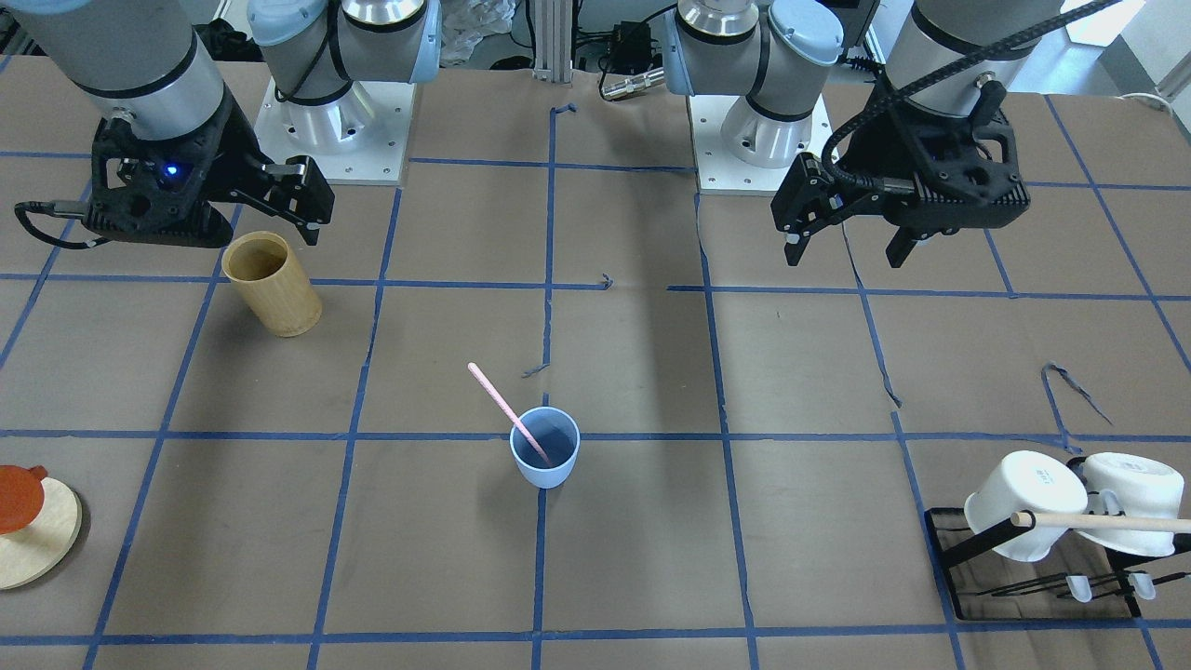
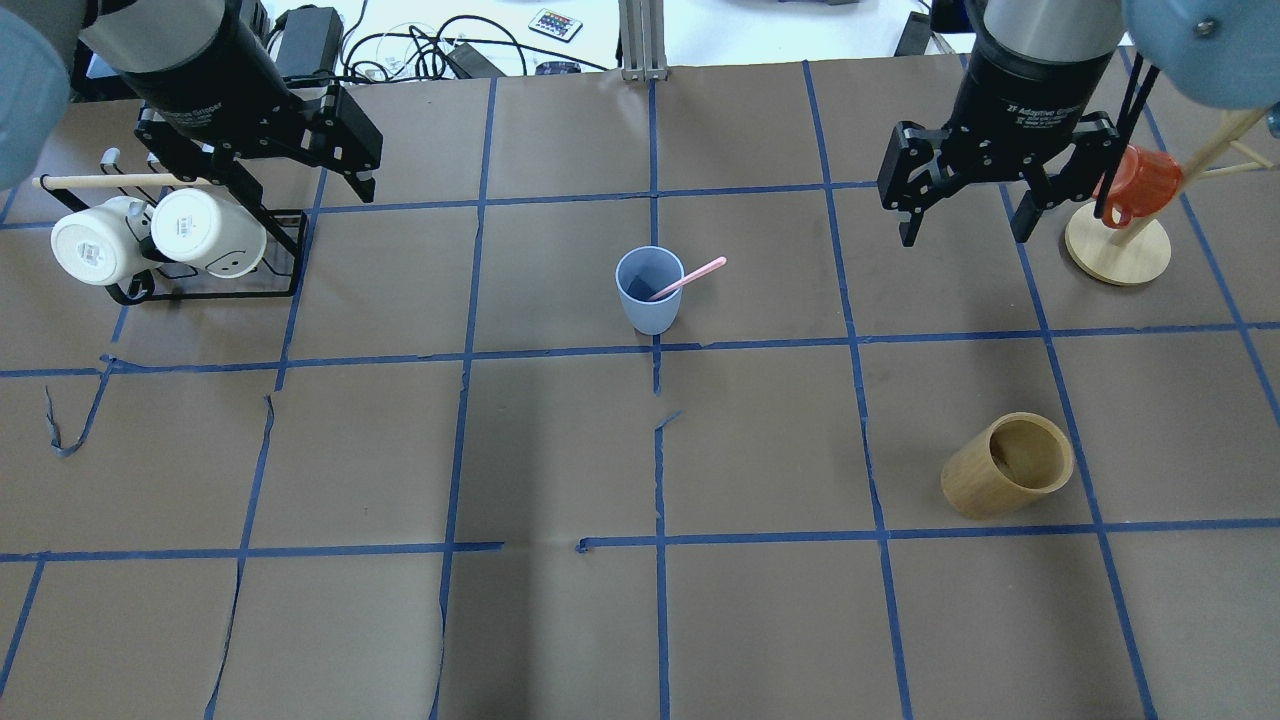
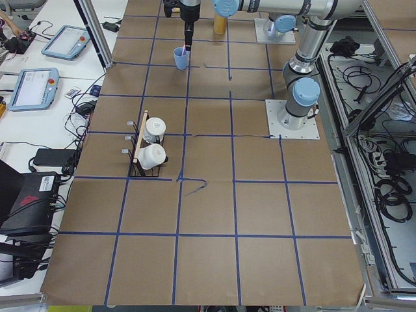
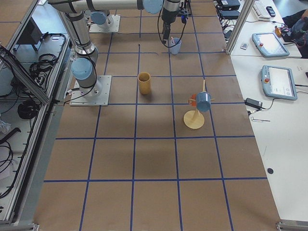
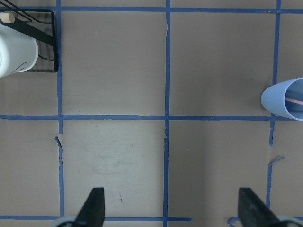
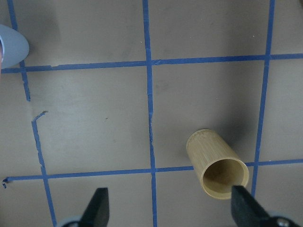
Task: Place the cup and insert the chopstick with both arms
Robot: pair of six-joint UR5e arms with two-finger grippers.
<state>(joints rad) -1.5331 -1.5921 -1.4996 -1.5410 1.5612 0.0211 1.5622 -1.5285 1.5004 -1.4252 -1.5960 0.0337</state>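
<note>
The light blue cup (image 1: pixel 545 448) stands upright near the table's middle; it also shows in the overhead view (image 2: pixel 650 290), at the right edge of the left wrist view (image 5: pixel 284 99) and at the left edge of the right wrist view (image 6: pixel 12 45). The pale pink chopstick (image 1: pixel 502 409) leans inside it, its top sticking out over the rim (image 2: pixel 690 277). My left gripper (image 2: pixel 305 185) is open and empty, raised well off to the cup's side. My right gripper (image 2: pixel 963 232) is open and empty, raised on the cup's other side.
A tan bamboo cylinder (image 2: pixel 1008 465) stands below my right gripper's side (image 6: pixel 218 165). A black rack (image 2: pixel 220 294) holds two white mugs and a wooden rod (image 1: pixel 1107 522) near my left gripper. A wooden mug tree (image 2: pixel 1118 250) with an orange mug stands beside my right gripper.
</note>
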